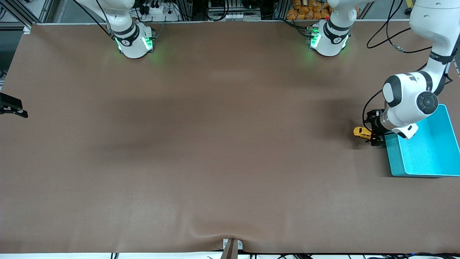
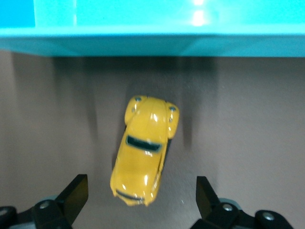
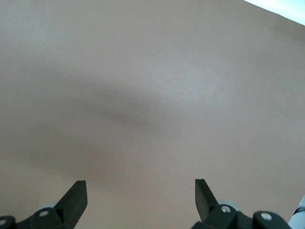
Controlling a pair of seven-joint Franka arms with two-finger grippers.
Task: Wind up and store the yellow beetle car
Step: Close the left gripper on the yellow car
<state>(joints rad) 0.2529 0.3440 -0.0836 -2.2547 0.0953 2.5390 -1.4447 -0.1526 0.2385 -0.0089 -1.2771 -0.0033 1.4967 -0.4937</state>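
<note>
The yellow beetle car (image 1: pixel 362 132) (image 2: pixel 145 150) stands on the brown table, close beside the turquoise bin (image 1: pixel 424 154) at the left arm's end. In the left wrist view the bin's wall (image 2: pixel 152 43) runs just past the car. My left gripper (image 1: pixel 373 133) (image 2: pixel 141 191) is low at the car and open. One end of the car lies between its two black fingertips, with a gap on each side. My right gripper (image 3: pixel 140 188) is open over bare table and holds nothing. It shows at the left edge of the front view.
The bin is empty inside. My black right gripper juts in at the left edge of the front view. A small mount (image 1: pixel 231 248) sits at the table's edge nearest the front camera. Both arm bases (image 1: pixel 134 41) (image 1: pixel 329 39) stand along the far edge.
</note>
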